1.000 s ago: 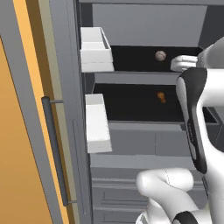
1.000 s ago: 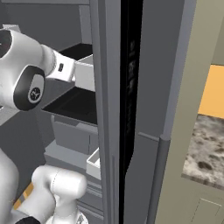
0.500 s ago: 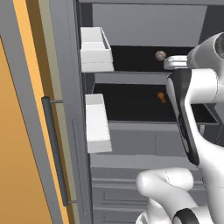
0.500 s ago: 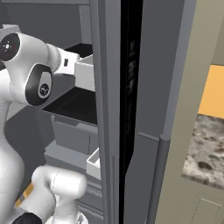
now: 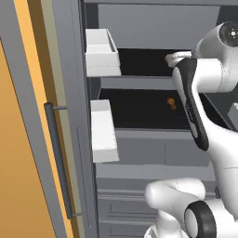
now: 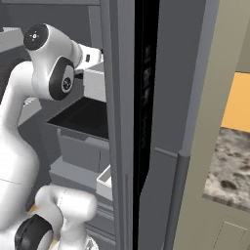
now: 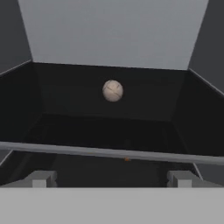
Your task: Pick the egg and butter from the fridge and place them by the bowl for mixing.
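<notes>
In the hand view the egg (image 7: 113,90), a small pale pinkish-brown ball, rests near the back of a black fridge shelf (image 7: 61,113), straight ahead of my gripper (image 7: 110,178). Both fingertips (image 7: 40,178) stand far apart at the shelf's front edge, open, with nothing between them and well short of the egg. In the left base view my arm reaches into the upper shelf of the open fridge (image 5: 153,28) and covers the egg's spot. The butter and the bowl are out of view.
A small orange lumpy item (image 5: 171,103) lies on the lower black shelf. Two white door bins (image 5: 100,49) (image 5: 103,132) hang at left, with grey drawers (image 5: 153,148) below. The fridge door edge (image 6: 122,122) stands close on my right, with a speckled counter (image 6: 229,171) beyond it.
My arm has swung up and forward into the upper shelf, and the hand now covers the egg in the left base view. The jaws stay wide open.
</notes>
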